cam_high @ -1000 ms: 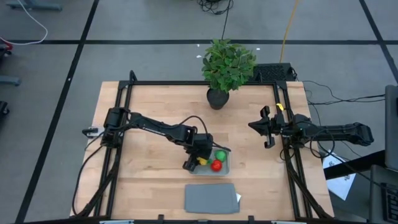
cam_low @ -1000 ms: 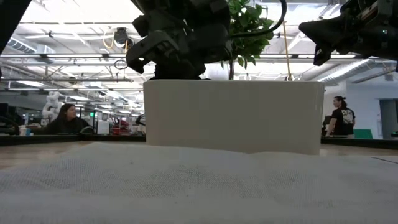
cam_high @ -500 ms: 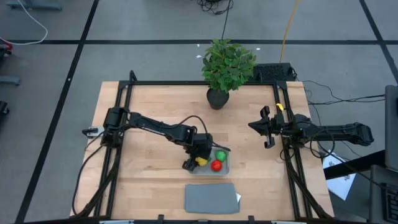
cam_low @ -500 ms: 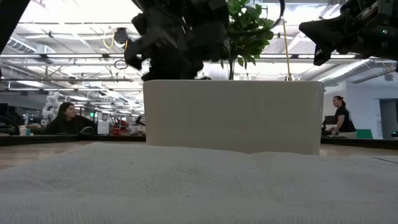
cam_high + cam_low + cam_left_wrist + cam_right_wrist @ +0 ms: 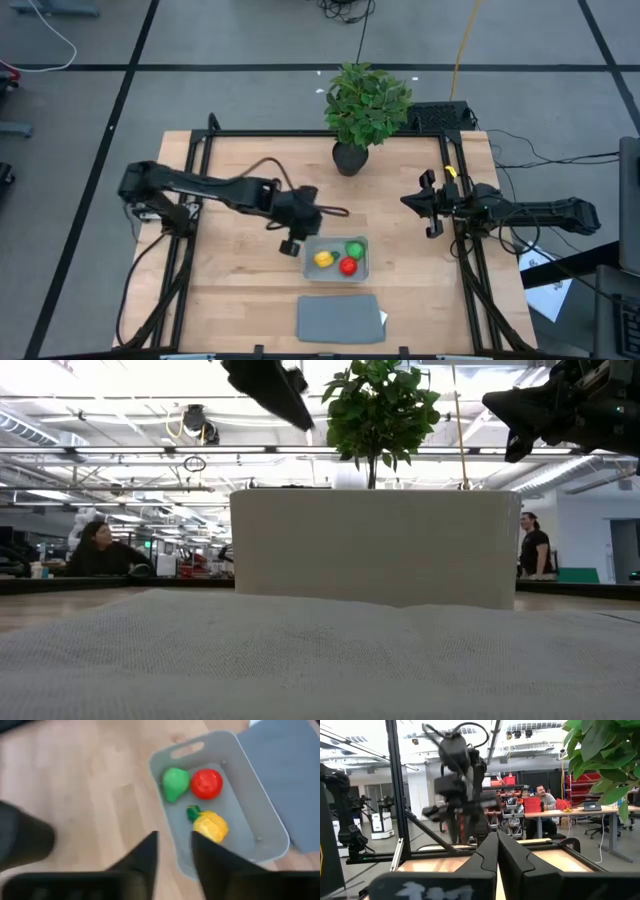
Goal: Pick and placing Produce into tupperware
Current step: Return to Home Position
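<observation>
Wood-topped table (image 5: 240, 290) fills the high view for you, with a leafy potted plant (image 5: 366, 103) at its far edge and an open workshop beyond, where one person (image 5: 100, 550) sits on the left of the low view and another (image 5: 533, 550) stands on the right.

Your left arm reaches from the table's left side toward the middle. Your right arm lies along the right edge, well apart from the work. A flat dark grey cloth (image 5: 340, 318) rests near the front edge, just in front of the tupperware (image 5: 362, 270).

All three produce pieces sit inside that tupperware: the green piece (image 5: 355, 249) and the red piece (image 5: 347, 266) side by side, the yellow piece (image 5: 324, 259) with its green tip just beside them.

Your left gripper (image 5: 290, 243) hangs above the wood just off the tupperware's far left corner. From its wrist camera you can see its fingers (image 5: 145, 855) parted by a narrow gap, empty, touching nothing, with the tupperware's rim below them. Your right gripper (image 5: 428, 205) holds nothing either; its fingers (image 5: 487, 852) are pressed together tip to tip.
</observation>
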Available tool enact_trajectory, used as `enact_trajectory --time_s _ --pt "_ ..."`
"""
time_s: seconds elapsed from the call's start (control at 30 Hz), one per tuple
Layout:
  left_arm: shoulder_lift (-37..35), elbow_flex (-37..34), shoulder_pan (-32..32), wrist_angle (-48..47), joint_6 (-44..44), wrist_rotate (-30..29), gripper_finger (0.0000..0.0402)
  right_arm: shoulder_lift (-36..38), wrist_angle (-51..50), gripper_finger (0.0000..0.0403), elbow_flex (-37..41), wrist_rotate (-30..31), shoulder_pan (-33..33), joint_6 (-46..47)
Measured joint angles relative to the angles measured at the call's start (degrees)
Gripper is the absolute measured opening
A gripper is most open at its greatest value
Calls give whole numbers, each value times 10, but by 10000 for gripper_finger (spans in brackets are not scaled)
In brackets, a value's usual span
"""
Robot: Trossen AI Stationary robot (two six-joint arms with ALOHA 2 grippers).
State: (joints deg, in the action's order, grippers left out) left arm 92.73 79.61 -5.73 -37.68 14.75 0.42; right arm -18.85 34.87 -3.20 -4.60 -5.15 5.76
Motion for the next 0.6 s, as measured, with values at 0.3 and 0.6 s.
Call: enact_trajectory --time_s 0.3,0.6 --pt "-147 -124 -2 67 -48 -62 12 16 -10 0 0 -1 0 2" --pt "-322 -334 -21 321 -54 -134 1 54 -121 0 -26 0 0 -5"
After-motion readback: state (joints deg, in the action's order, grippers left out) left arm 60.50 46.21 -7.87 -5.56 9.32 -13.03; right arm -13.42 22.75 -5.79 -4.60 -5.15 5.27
